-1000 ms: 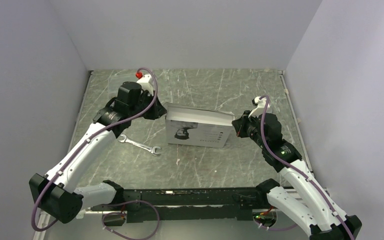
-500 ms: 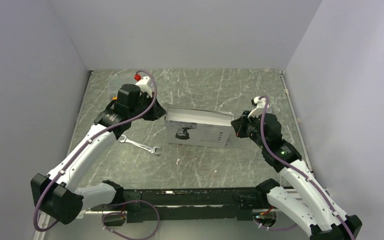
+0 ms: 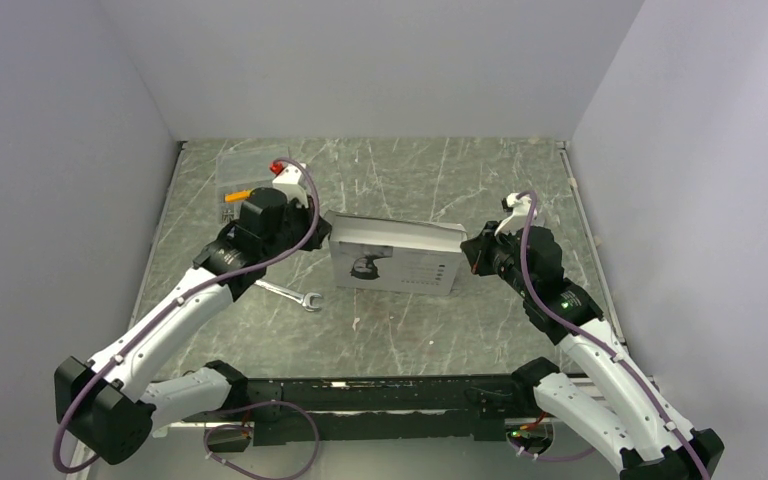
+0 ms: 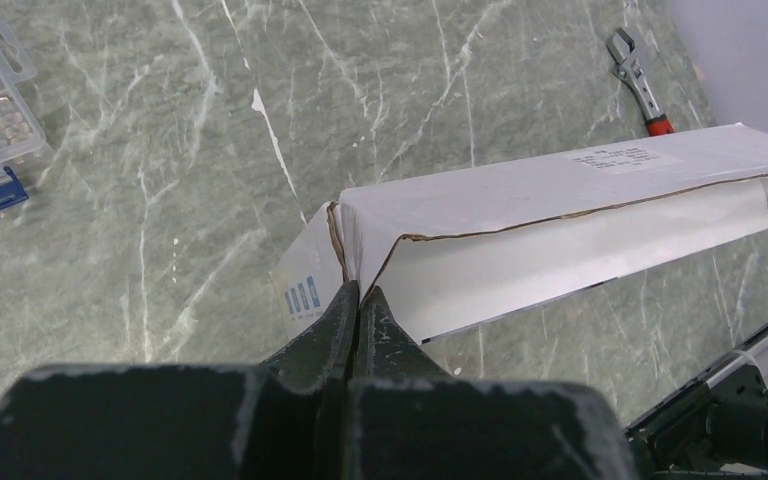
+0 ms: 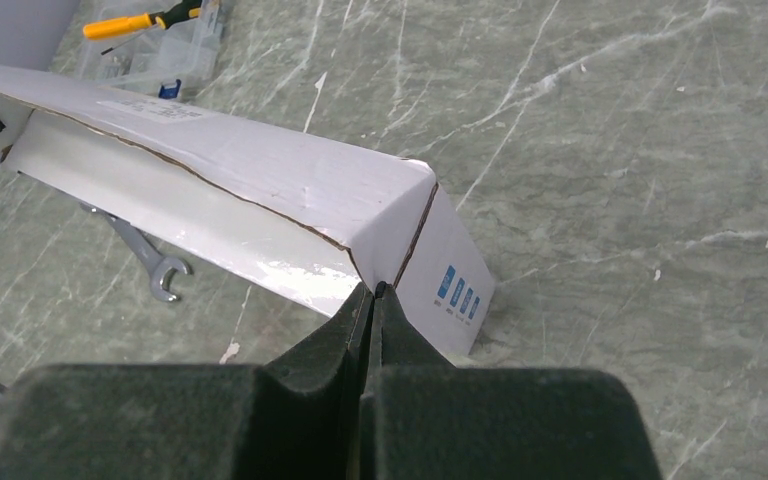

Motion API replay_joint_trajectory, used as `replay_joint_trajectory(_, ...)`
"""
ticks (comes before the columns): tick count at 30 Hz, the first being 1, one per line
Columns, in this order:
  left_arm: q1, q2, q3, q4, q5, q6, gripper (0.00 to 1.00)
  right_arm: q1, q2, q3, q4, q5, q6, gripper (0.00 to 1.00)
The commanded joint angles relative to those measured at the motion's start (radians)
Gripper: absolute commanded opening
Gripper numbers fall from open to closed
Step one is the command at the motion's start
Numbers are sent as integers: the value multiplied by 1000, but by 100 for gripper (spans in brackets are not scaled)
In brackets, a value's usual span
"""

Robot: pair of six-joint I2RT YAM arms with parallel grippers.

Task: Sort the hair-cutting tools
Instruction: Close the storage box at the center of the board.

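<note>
Twice pinched the lid of the box: once with the left pincer, pressed together on the corner at the box's left end, once with the right pincer, pressed together on the corner at the box's right end. Held the lid up off the box that way, with the tuck flap hanging along the front. Over the last second, tilted the left hand a little, keeping it at the box's left end; kept the right arm unmoved. Uncovered thereby a clear parts case and an orange screwdriver on the worktop, behind and left of the box. Left the silver wrench just in front of the box's left end and the red-handled wrench well behind its right end. Saw neither clipper nor comb attachments in any view; judged them probably inside the box. Judged the sorting hardly begun, with opening the box first and emptying it after.
</note>
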State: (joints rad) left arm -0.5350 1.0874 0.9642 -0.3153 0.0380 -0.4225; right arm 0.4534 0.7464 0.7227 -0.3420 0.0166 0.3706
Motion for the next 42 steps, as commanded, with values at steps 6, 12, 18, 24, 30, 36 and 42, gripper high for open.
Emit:
replay_joint_trajectory(6,-66,-30,-63,73,-92,-12,0,0,12,17,-82,-45,31,13)
replay_joint_trajectory(12,-77,-95,-99,77,-106,-1,21,1,-6,51,-116,-37,33,32)
replay_joint_trajectory(18,-80,-128,-107,70,-92,6,32,0,-13,85,-132,-50,37,41)
replay_joint_trajectory(24,-82,-151,-115,68,-101,17,37,0,-32,105,-146,-47,45,48)
replay_joint_trajectory(30,-81,-162,-100,43,-125,12,42,1,-77,107,-141,9,56,50)
replay_joint_trajectory(36,-80,-245,-117,60,-208,10,69,-1,-112,89,-87,40,57,53)
replay_joint_trajectory(42,-78,-179,-68,60,-209,37,67,-2,-46,92,-56,28,44,47)
